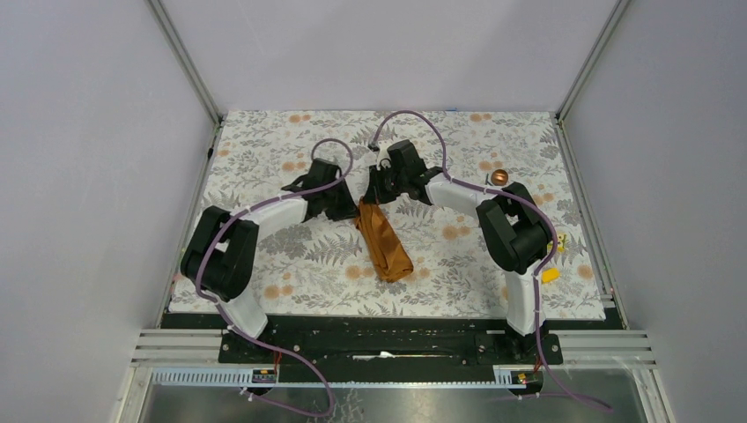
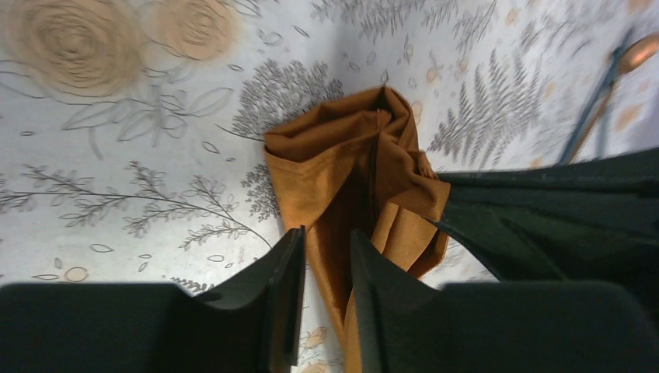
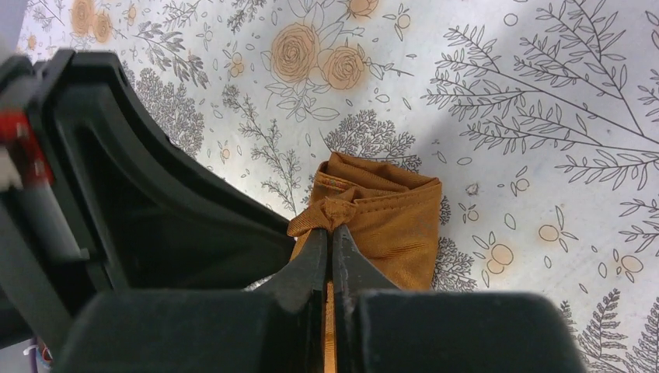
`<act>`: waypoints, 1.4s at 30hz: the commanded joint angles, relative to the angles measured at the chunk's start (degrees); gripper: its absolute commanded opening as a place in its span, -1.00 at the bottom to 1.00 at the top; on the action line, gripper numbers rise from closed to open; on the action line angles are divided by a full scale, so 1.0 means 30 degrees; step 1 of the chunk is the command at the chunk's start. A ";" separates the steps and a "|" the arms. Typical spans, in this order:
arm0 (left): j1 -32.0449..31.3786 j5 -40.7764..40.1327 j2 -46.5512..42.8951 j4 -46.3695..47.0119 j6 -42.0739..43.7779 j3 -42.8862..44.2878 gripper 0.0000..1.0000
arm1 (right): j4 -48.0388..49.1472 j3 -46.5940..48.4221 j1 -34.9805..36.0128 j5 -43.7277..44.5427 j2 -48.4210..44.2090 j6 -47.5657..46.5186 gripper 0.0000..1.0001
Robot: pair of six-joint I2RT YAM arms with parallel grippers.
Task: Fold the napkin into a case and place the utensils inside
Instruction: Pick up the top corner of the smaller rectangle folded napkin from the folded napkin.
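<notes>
the far end of the shiny orange-brown cloth napkin (image 1: 385, 240), folded into a long narrow strip, is hidden in the top view under the two black tools that meet over it. the slim dark utensil handles (image 2: 592, 105) with a copper-coloured bowl at the tip are blurred and cut off at the right edge of the left wrist view; in the top view only a small round copper bowl (image 1: 499, 176) shows, beyond the right arm, and its handle is hard to make out.

the right tool (image 3: 332, 233) is closed, its two fingertips pressed together on a seam of the napkin's bunched end, with cloth just ahead of and under the tips. the left tool (image 2: 326, 245) stands partly open, a narrow gap between its fingers (image 2: 289, 287); folded cloth lies in that gap and ahead of it, but whether the fingers press on the cloth cannot be told.

both white arms reach forward and bend inward from their bases, elbows out to the sides, wrists nearly meeting over the floral-patterned bench (image 1: 264, 159). the rest of the strip trails back from the tools toward the arm bases.
</notes>
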 commanded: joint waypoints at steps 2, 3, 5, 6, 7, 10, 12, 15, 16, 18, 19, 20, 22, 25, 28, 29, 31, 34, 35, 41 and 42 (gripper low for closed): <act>-0.2053 -0.5322 0.0920 -0.2011 0.2351 0.2448 -0.66 | -0.0280 0.0073 -0.0054 -0.0547 -0.1102 0.0163 -1.00; -0.2253 -0.5772 0.1166 -0.2257 0.2394 0.2675 -0.69 | -0.0246 0.0051 -0.0117 -0.0570 -0.1127 0.0198 -1.00; -0.2534 -0.6302 0.1432 -0.2407 0.2459 0.3004 -0.71 | -0.0216 0.0044 -0.0148 -0.0627 -0.1104 0.0214 -1.00; -0.2621 -0.6436 0.1537 -0.2429 0.2480 0.3107 -0.72 | -0.0214 0.0003 -0.0166 -0.0634 -0.1102 0.0240 -1.00; -0.2683 -0.6519 0.1597 -0.2457 0.2523 0.3156 -0.76 | -0.0166 -0.0038 -0.0194 -0.0675 -0.1098 0.0272 -1.00; -0.2668 -0.6537 0.1011 -0.1791 0.2060 0.2328 -0.80 | -0.0072 -0.0102 -0.0279 -0.0801 -0.1078 0.0395 -1.00; -0.2614 -0.6184 -0.0194 -0.0428 0.1772 0.0990 -0.69 | -0.0055 -0.0129 -0.0291 -0.0851 -0.1112 0.0382 -1.00; -0.2550 -0.5843 -0.1186 0.0549 0.1647 -0.0029 -0.48 | -0.0058 -0.0132 -0.0295 -0.0857 -0.1160 0.0368 -1.00; -0.2550 -0.5822 -0.1189 0.0636 0.1690 -0.0067 -0.43 | -0.0041 -0.0110 -0.0312 -0.0853 -0.1164 0.0358 -1.00; -0.2528 -0.5895 -0.0949 0.0490 0.1783 0.0152 -0.41 | -0.0010 -0.0104 -0.0291 -0.0913 -0.1138 0.0375 -1.00; -0.2532 -0.5935 -0.0728 0.0321 0.1839 0.0319 -0.43 | 0.0013 -0.0092 -0.0308 -0.0937 -0.1117 0.0396 -1.00; -0.2544 -0.5973 -0.0506 0.0274 0.1908 0.0457 -0.45 | 0.0020 -0.0098 -0.0318 -0.0977 -0.1144 0.0409 -1.00; -0.2549 -0.5863 -0.0192 0.0342 0.2012 0.0652 -0.49 | 0.0074 -0.0129 -0.0318 -0.1037 -0.1160 0.0441 -1.00; -0.2568 -0.5855 0.0353 0.0327 0.2087 0.0981 -0.53 | 0.0078 -0.0132 -0.0323 -0.1096 -0.1160 0.0458 -1.00; -0.2677 -0.6245 0.0619 0.0356 0.2370 0.1171 -0.53 | 0.0090 -0.0133 -0.0336 -0.1161 -0.1145 0.0462 -1.00; -0.2756 -0.6411 0.0640 0.0341 0.2439 0.1219 -0.53 | 0.0106 -0.0132 -0.0336 -0.1170 -0.1133 0.0476 -1.00; -0.2880 -0.6685 0.0712 0.0376 0.2603 0.1307 -0.48 | 0.0108 -0.0132 -0.0325 -0.1226 -0.1088 0.0471 -1.00; -0.3056 -0.7024 0.0924 0.0281 0.2777 0.1467 -0.43 | 0.0137 -0.0132 -0.0322 -0.1316 -0.1050 0.0526 -1.00; -0.3111 -0.7054 0.0957 0.0291 0.2820 0.1490 -0.42 | 0.0149 -0.0132 -0.0330 -0.1343 -0.1037 0.0528 -1.00; -0.3507 -0.7456 0.1234 0.0236 0.3037 0.1761 -0.31 | 0.0187 -0.0103 -0.0342 -0.1515 -0.1014 0.0590 -1.00; -0.3541 -0.7481 0.1270 0.0223 0.3073 0.1834 -0.30 | 0.0177 -0.0103 -0.0340 -0.1514 -0.0992 0.0573 -1.00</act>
